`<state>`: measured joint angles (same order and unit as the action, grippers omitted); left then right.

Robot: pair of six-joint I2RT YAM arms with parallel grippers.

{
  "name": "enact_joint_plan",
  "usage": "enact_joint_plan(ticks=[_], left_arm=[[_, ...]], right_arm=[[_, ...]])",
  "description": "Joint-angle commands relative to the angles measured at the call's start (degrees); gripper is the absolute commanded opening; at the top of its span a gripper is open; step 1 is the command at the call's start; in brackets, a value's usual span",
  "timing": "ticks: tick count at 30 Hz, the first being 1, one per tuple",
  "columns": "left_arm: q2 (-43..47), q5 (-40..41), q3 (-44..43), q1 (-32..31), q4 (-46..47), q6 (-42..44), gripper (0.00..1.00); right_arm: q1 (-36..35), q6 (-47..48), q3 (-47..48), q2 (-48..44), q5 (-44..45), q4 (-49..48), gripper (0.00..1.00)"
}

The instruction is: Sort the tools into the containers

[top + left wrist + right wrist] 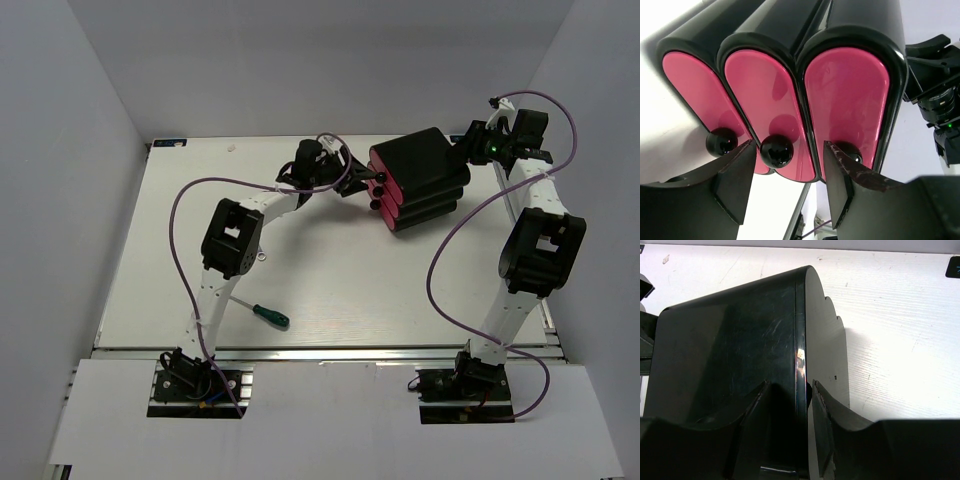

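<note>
Green-handled screwdriver [268, 314] loose on the desk [150, 250], well apart from both sets of fingers, on the near side; sorting judged barely begun. Left fingers [352, 183] reached out to the cabinet [420, 170] front, right fingers [468, 148] at its back.

From the left wrist: parted wide, middle knob [776, 151] between them, not pinched; pink drawers [845, 100] all shut.

From the right wrist: astride the cabinet's rear edge; clamped or not, cannot tell.
</note>
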<state>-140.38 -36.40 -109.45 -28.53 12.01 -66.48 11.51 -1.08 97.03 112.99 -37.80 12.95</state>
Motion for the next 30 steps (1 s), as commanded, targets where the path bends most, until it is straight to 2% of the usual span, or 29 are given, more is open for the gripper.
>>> enact_joint_plan(ticks=[1,10,19,23,26,27,30], left_arm=[[-0.1,-1.8,-2.3,-1.0,-0.1,-0.5,0.65],[-0.5,-2.2,-1.3,-2.1,-0.1,-0.8,0.59],[-2.6,-1.9,-4.5,-2.8,-1.7,-0.8,0.56],[-2.9,-1.0,-4.3,-2.8,-1.6,-1.0,0.49],[-3.0,-0.8,-4.5,-2.8,-1.6,-0.9,0.40],[-3.0,-0.9,-4.4,-2.8,-1.6,-0.8,0.34],[-2.3,-1.1,-3.3,-2.8,-1.6,-0.6,0.27]], right_arm=[[-1.0,0.8,-0.9,1.4,0.1,4.8,0.43],[-1.0,0.7,-0.9,1.6,0.2,4.9,0.43],[-1.0,0.6,-0.9,1.6,0.2,4.8,0.43],[-1.0,0.6,-0.8,1.5,0.4,4.8,0.43],[-1.0,0.6,-1.0,1.5,0.4,4.9,0.43],[-1.0,0.6,-1.0,1.5,0.4,4.9,0.43],[-1.0,0.6,-0.9,1.6,0.7,4.8,0.43]])
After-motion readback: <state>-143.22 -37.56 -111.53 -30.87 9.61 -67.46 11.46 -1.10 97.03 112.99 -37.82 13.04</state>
